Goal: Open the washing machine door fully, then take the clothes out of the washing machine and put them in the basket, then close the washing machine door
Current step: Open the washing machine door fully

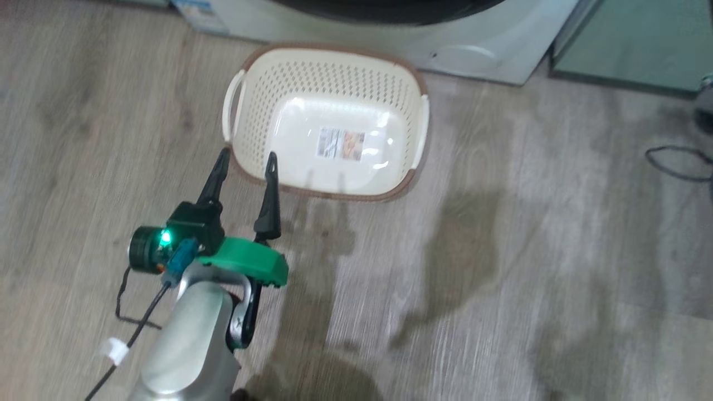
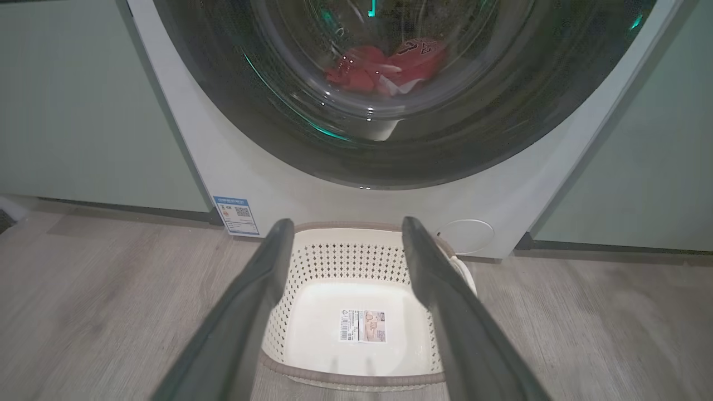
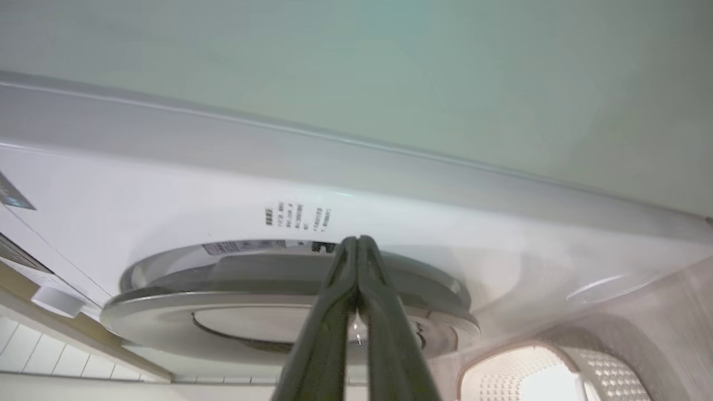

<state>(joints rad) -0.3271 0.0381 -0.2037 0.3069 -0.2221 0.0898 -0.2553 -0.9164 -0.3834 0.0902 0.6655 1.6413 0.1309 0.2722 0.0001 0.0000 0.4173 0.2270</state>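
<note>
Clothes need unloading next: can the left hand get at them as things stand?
Probably not: the door looks only slightly ajar, its glass standing between the open left hand and the clothes.

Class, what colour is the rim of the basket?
The rim of the basket is brown, over cream perforated sides; the head view shows it best.

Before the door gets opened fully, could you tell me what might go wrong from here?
The washing machine door is slightly ajar and glossy; the right gripper, shut, tips by its rim, may slip instead of pulling.
The basket stands close below the door with the open left gripper at its near rim; reaching for the clothes could knock it.
A dark cable loops on the floor; driving over could snag it.
</note>
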